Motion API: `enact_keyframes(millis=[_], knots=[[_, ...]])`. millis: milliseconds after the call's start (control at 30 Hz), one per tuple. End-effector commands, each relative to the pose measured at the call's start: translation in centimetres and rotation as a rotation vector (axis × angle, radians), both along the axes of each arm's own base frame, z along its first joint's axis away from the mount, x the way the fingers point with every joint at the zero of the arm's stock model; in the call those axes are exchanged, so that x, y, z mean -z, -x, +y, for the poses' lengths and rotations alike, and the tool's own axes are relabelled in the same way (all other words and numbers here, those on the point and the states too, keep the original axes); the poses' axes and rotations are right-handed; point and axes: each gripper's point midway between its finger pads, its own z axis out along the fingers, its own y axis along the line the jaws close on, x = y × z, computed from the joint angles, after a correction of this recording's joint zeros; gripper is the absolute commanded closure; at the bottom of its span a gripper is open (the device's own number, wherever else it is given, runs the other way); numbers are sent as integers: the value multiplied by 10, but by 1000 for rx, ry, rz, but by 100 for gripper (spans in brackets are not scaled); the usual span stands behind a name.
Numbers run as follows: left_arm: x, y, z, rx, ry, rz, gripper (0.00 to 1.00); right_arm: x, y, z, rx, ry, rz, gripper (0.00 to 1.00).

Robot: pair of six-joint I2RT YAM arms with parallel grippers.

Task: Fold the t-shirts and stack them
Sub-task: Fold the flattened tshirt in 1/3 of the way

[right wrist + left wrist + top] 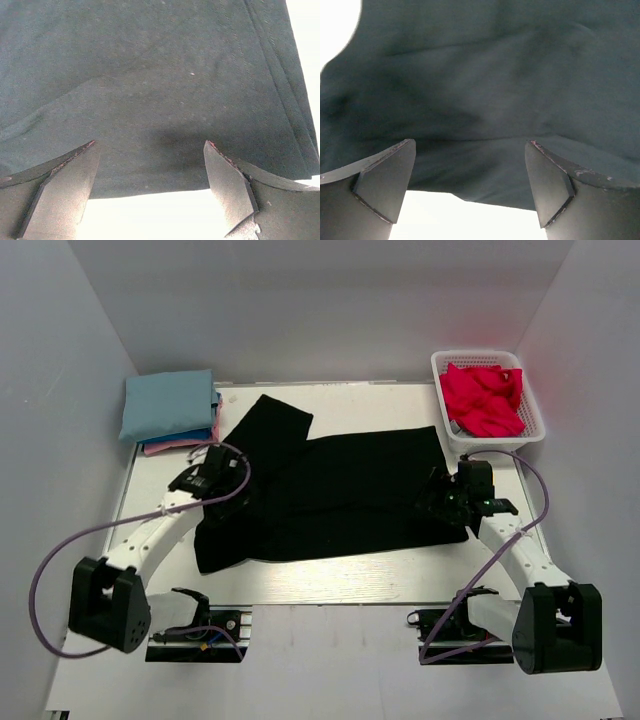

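Note:
A large black t-shirt (340, 490) lies spread on the white table, one sleeve pointing to the back left. My left gripper (222, 483) is open over its left edge; the left wrist view shows black cloth (485, 85) just ahead of the spread fingers (547, 185). My right gripper (440, 502) is open over the shirt's right edge; the right wrist view shows the cloth's edge (160, 125) between the fingers (227, 185). Folded light blue (168, 405), blue and pink (175, 446) shirts are stacked at the back left. A bright red shirt (482, 398) lies in the basket.
A white lattice basket (535, 415) stands at the back right. Grey walls enclose the table on three sides. Bare table (340, 580) shows in front of the black shirt. Purple cables loop from both arms.

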Motion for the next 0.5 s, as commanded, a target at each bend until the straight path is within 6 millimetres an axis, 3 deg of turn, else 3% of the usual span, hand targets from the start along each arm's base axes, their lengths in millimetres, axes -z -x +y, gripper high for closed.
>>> enact_keyframes(millis=[0, 33, 67, 133, 200, 400, 467], knots=[[-2, -14, -35, 190, 20, -13, 0, -13, -9, 7, -47, -16, -56, 10], [-5, -20, -46, 227, 24, -21, 0, -10, -9, 11, -51, -34, -56, 10], [7, -15, -56, 262, 2, 23, 0, -5, -8, 11, -51, -40, -41, 10], [10, -16, -64, 299, -24, 45, 0, 3, -6, 13, -50, -48, -10, 10], [24, -8, -58, 300, -89, 100, 5, 12, -5, 12, -50, -41, 24, 10], [40, -4, -43, 249, -197, 151, 22, 22, -6, 7, -30, -25, 66, 10], [46, -5, -40, 237, -218, 174, 36, 28, -4, 7, -33, -22, 87, 10]])
